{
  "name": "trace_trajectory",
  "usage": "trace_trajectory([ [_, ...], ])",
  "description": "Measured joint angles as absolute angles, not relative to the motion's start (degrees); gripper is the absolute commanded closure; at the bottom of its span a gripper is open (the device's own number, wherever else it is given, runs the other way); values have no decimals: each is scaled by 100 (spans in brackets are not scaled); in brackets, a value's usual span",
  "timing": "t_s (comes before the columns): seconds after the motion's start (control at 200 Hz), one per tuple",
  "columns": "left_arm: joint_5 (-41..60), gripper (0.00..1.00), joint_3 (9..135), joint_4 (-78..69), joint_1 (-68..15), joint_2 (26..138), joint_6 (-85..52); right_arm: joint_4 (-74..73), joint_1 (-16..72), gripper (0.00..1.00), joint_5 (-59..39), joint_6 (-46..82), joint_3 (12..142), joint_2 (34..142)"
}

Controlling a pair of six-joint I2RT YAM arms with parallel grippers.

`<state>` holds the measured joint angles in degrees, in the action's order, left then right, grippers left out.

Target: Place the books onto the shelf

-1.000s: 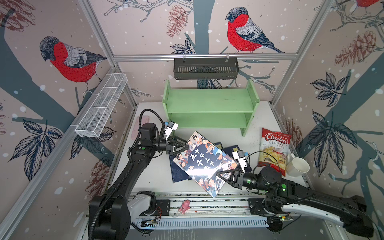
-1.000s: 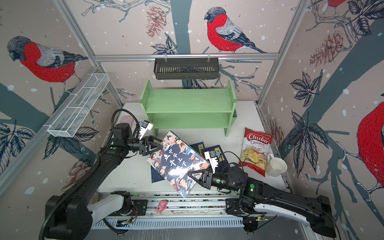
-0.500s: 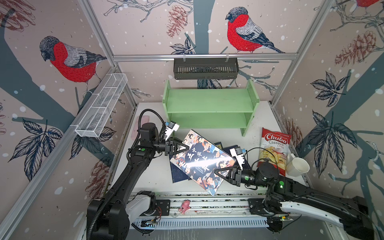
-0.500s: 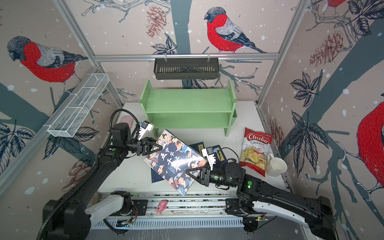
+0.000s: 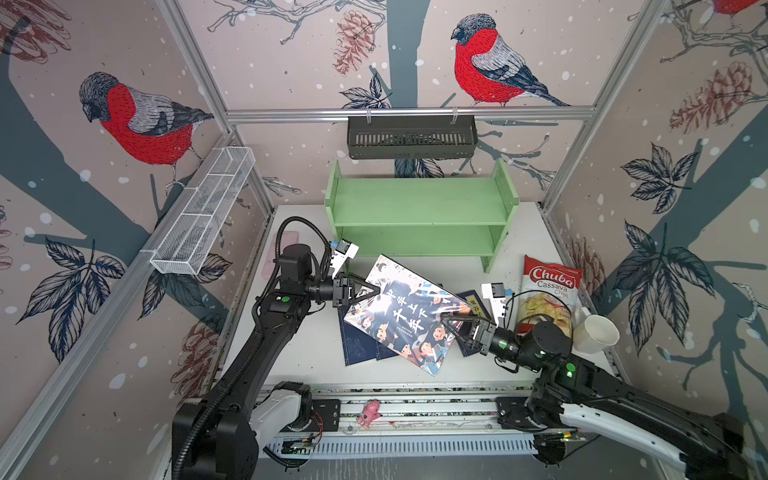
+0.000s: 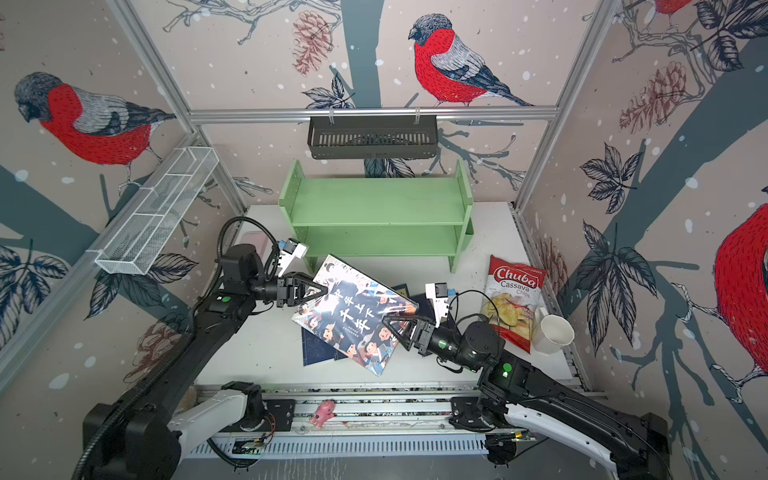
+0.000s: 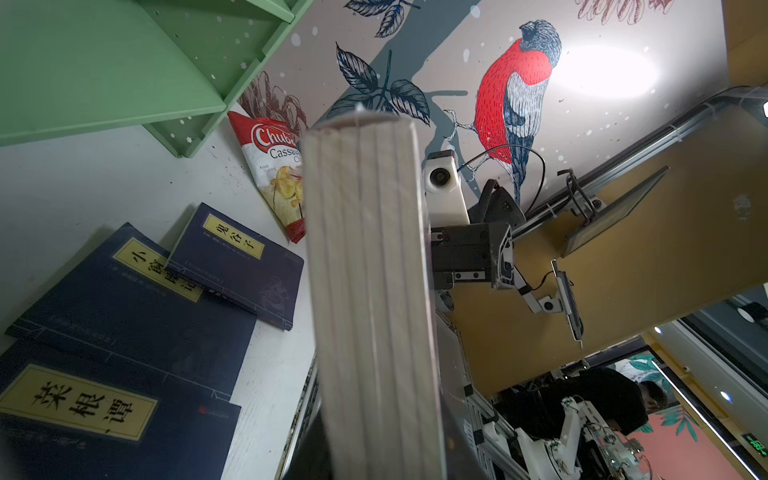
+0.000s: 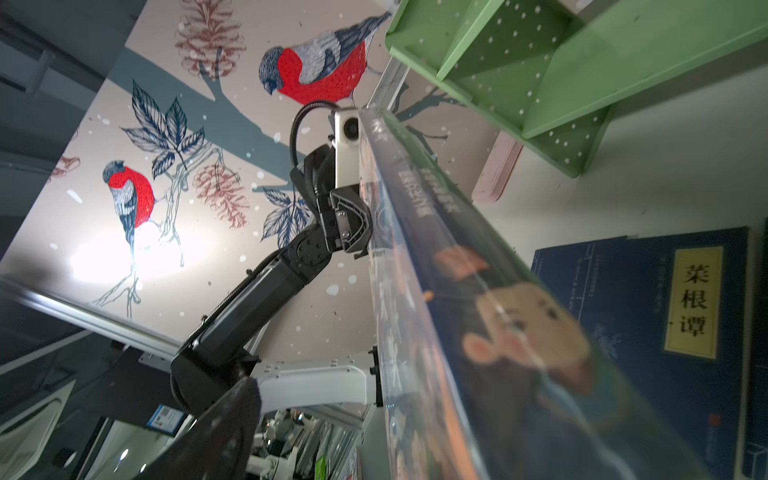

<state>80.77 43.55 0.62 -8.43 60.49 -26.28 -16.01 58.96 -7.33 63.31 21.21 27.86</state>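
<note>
A: What is the cartoon book (image 5: pixel 407 320) like?
B: Thin and flat, with a glossy cover and a cream page block. It hangs tilted above the table (image 5: pixel 307 357), over the matte navy books (image 5: pixel 357 349) and in front of the green wooden shelf (image 5: pixel 419 203).
A: Who has it?
B: The left claw (image 5: pixel 374 289) is clamped on one short edge. The right claw (image 5: pixel 448 326) stands spread around the opposite edge.
A: Its long axis?
B: It slants from claw to claw. A crinkly chips bag (image 5: pixel 548 291) and a white mug (image 5: pixel 594 334) lie to the right.

Twin black arms on white bases
The left arm (image 5: pixel 266 332) and right arm (image 5: pixel 544 347) are matte black with glossy white base links (image 5: pixel 278 409), green status lights (image 5: pixel 285 298) and white wrist cameras (image 5: pixel 344 251). A ribbed black cable (image 5: pixel 299 222) runs on the left one. The left gripper (image 5: pixel 376 286) has black triangular fingers (image 8: pixel 355 232) and silver screws (image 8: pixel 340 213).
</note>
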Motion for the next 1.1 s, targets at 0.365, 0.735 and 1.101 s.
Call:
trace_trajectory([
  [0.365,6792,100,3802,-1500,-617,5983,-4932,-1164,5804,0,320,7203,1378,2112],
  [0.735,6093,100,3380,-1879,-327,6038,-5870,-1507,6416,0,856,7684,1048,2449],
  [1.101,5808,100,3046,-2198,-235,6364,-6431,-3004,7039,1,1566,7791,1024,3852],
])
